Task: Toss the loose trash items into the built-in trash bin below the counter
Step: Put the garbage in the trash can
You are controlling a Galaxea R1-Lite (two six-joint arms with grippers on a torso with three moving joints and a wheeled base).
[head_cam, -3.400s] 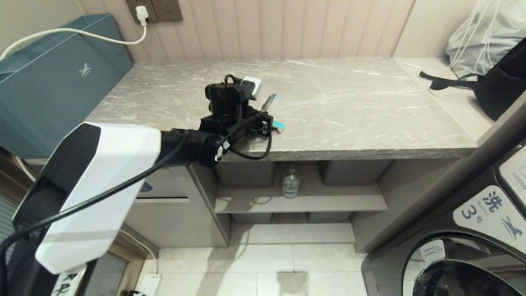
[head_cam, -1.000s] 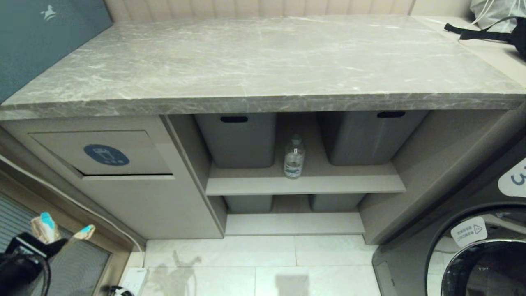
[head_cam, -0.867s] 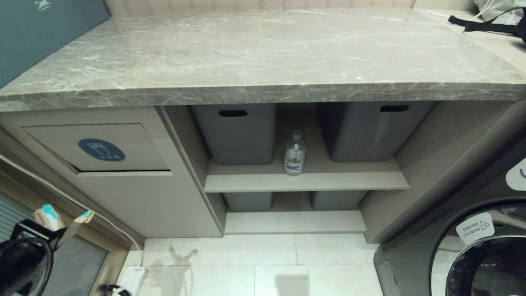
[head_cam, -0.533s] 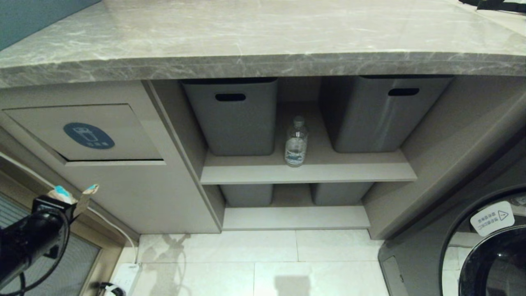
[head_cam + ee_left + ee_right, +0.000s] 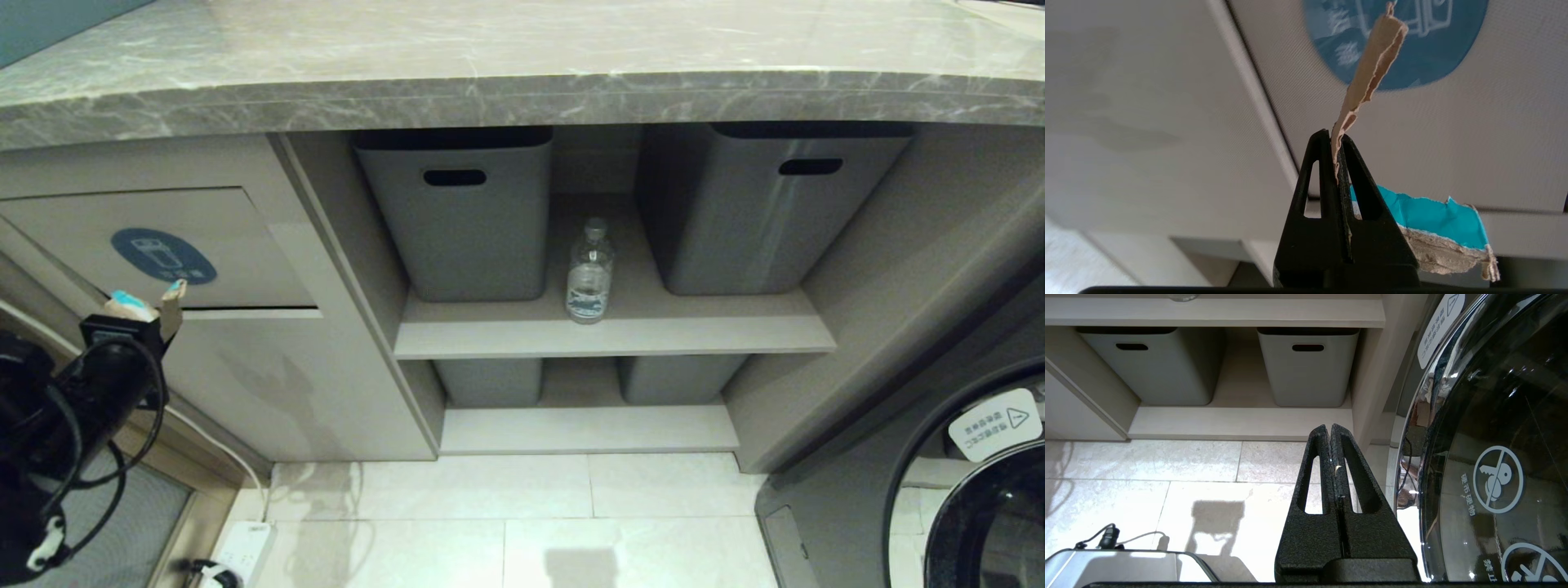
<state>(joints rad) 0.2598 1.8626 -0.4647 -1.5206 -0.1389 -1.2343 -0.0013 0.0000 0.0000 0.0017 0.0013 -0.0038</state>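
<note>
Right in front of the bin flap (image 5: 188, 245), the left pincer (image 5: 151, 306) was clamped tight on the paper scrap (image 5: 1367, 77), holding it up by the blue sticker (image 5: 163, 256) with the bin icon. So I'd say roughly halfway on the first item: it's picked up and at the bin, but the flap looked closed and nothing had gone in. The bottle (image 5: 589, 272) hadn't been touched at all, standing upright on the shelf (image 5: 612, 335) under the table (image 5: 522, 57), between two grey tubs (image 5: 457, 220). The scrap itself was torn brown card with ragged edges, one strip sticking up past the tips and a teal-faced piece hanging off the side. The right pincer (image 5: 1333, 430) was closed on nothing, parked low near the washer door (image 5: 1494, 457).
</note>
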